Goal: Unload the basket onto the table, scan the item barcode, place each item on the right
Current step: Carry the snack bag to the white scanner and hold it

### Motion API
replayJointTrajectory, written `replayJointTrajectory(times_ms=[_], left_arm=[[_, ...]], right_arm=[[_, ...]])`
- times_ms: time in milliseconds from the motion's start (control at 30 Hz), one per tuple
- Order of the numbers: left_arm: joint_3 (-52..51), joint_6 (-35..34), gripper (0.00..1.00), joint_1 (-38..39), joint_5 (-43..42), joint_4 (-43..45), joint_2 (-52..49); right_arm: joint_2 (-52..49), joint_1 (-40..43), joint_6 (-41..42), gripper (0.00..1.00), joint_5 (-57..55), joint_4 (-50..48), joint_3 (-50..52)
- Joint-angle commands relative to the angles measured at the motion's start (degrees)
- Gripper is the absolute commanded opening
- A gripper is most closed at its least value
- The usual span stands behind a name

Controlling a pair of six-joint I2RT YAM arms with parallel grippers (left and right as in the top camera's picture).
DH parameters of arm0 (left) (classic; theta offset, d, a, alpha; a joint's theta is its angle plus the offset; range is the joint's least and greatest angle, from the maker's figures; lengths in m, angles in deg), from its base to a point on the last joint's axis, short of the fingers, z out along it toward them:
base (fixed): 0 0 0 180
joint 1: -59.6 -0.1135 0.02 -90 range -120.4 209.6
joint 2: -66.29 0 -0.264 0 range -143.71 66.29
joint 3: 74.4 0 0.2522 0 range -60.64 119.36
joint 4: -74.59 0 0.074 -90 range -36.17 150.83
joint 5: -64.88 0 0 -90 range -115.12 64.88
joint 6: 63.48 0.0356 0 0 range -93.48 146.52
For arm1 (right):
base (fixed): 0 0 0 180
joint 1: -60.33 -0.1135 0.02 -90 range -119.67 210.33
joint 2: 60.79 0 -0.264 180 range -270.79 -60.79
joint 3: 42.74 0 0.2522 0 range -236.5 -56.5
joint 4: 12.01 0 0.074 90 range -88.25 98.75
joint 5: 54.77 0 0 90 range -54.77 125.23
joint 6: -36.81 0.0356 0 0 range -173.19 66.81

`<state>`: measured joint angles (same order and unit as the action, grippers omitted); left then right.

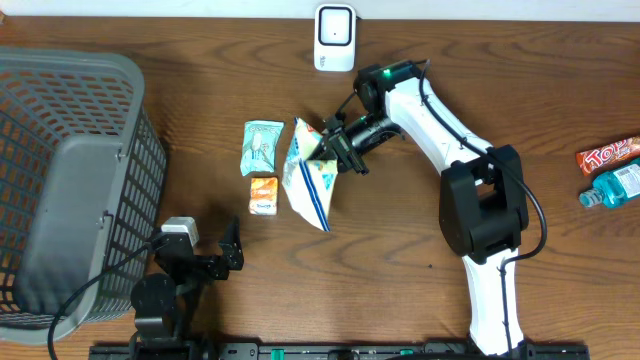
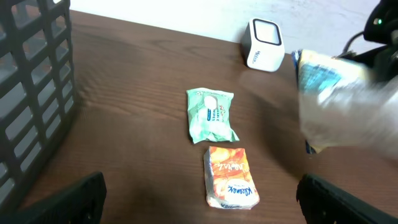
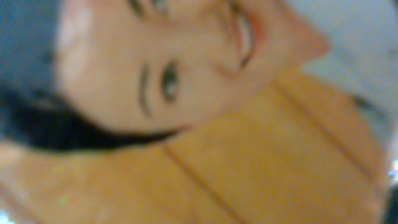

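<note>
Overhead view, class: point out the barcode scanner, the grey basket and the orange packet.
barcode scanner [image 1: 334,38], overhead view, centre of its white face.
grey basket [image 1: 148,170], overhead view, its right mesh wall.
orange packet [image 1: 263,194], overhead view, middle of its top.

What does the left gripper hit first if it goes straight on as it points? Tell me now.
Most likely the orange packet, lying straight ahead of the open left gripper. The green packet lies just beyond it. Height is hard to judge, so the gripper might pass above both.
</note>
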<state>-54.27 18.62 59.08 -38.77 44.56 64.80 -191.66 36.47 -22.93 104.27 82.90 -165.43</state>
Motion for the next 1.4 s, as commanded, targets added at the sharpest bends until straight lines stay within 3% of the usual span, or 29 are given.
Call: replayJointTrajectory(times_ms=[0, 100, 200, 367, 433, 533, 667, 1033, 1367], left_arm=[[-0.9, -0.52, 0.98, 0.07, -0.72, -1.25, 0.15], [-0.9, -0.52, 0.98, 0.07, -0.72, -1.25, 0.15], [-0.9, -0.52, 0.98, 0.07, -0.72, -1.25, 0.15], [-0.9, -0.52, 0.98, 0.07, -0.72, -1.25, 0.15], [-0.9, -0.52, 0.98, 0.07, -0.72, -1.25, 0.15], [-0.9, -0.52, 0.98, 0.07, -0.72, -1.25, 0.15], [-0.9, -0.52, 0.98, 0.07, -0.72, -1.25, 0.15], [-0.9, -0.52, 0.98, 0.07, -0.72, -1.25, 0.15], [-0.9, -0.52, 0.98, 0.07, -0.72, -1.25, 0.15]], right_arm=[[1.38, 0.44, 1.77, 0.01, -21.35, -1.64, -0.96], [3.32, 0.68, 5.05, 0.01, -27.65, -3.96, -1.14], [8.33, 0.61, 15.58, 0.01, -37.51, -9.9, -2.01], [18.97, -0.92, 50.58, 0.01, -75.49, -11.67, -2.01], [20.96, -1.38, 57.48, 0.01, -82.9, -14.29, -2.01], [21.03, -1.49, 54.27, 0.01, -88.21, -22.23, -1.95], [16.5, -1.07, 46.51, 0.02, -86.66, -34.8, -1.95], [4.61, 0.74, 41.66, 0.01, -85.13, -65.4, -3.78], [-15.82, 0.72, 38.18, 0.01, -88.54, -67.6, -30.01]])
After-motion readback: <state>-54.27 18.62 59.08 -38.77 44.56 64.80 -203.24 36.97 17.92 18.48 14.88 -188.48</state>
